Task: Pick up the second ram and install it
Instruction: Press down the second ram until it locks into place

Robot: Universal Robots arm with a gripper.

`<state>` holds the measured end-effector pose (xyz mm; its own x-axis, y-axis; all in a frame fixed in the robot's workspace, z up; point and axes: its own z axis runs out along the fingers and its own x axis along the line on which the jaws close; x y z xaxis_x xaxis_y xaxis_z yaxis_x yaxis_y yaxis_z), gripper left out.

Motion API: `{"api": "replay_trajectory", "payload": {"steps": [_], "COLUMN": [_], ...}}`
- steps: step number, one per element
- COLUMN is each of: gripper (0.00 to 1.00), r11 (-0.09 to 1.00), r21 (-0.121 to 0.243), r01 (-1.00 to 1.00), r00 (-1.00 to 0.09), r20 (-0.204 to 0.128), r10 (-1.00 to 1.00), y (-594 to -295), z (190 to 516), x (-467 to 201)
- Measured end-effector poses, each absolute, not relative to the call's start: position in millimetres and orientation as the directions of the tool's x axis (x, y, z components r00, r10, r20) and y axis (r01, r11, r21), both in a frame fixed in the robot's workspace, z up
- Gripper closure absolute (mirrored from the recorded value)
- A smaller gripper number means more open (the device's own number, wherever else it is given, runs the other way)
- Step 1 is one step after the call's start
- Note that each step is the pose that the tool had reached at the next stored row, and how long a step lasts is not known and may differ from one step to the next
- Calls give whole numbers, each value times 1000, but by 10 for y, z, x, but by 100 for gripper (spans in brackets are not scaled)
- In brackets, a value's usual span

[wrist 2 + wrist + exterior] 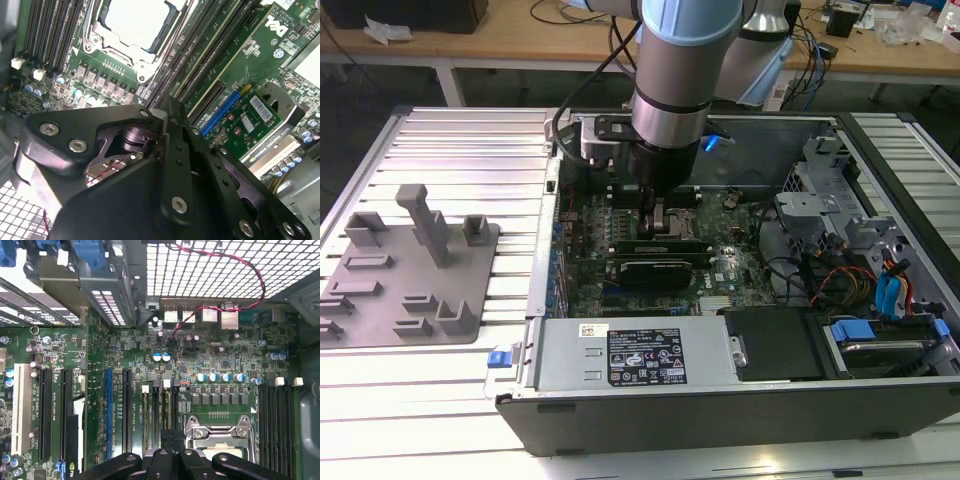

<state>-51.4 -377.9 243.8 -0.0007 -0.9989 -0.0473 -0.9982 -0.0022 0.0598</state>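
My gripper (658, 222) reaches down into the open computer case (720, 405), right over the memory slots (159, 410) beside the processor socket (217, 436). Its black fingers (165, 452) stand close together. The second ram (168, 412) shows edge-on as a thin dark-green strip that runs out from between them, in line with one of the slots and low over the motherboard (590, 225). In the second wrist view the gripper (167, 117) covers the near end of the slots (200, 55), and I cannot tell how deep the stick sits.
A grey fixture plate (410, 270) with upright blocks lies on the slatted table at the exterior view's left. Inside the case are a black graphics card (660, 268), the power supply (630, 355), drive cages (830, 200) and loose cables (820, 280).
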Motion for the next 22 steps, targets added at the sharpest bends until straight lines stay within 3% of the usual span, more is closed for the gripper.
{"api": "replay_trajectory", "payload": {"steps": [17,22], "gripper": [92,92], "r11": [-15,-15], "r21": [57,57], "r01": [-998,-998], "r00": [12,12], "r20": [-47,-47], "r10": [-999,-999], "y": [-3776,-3776], "z": [2282,2530], "x": [-545,-545]}}
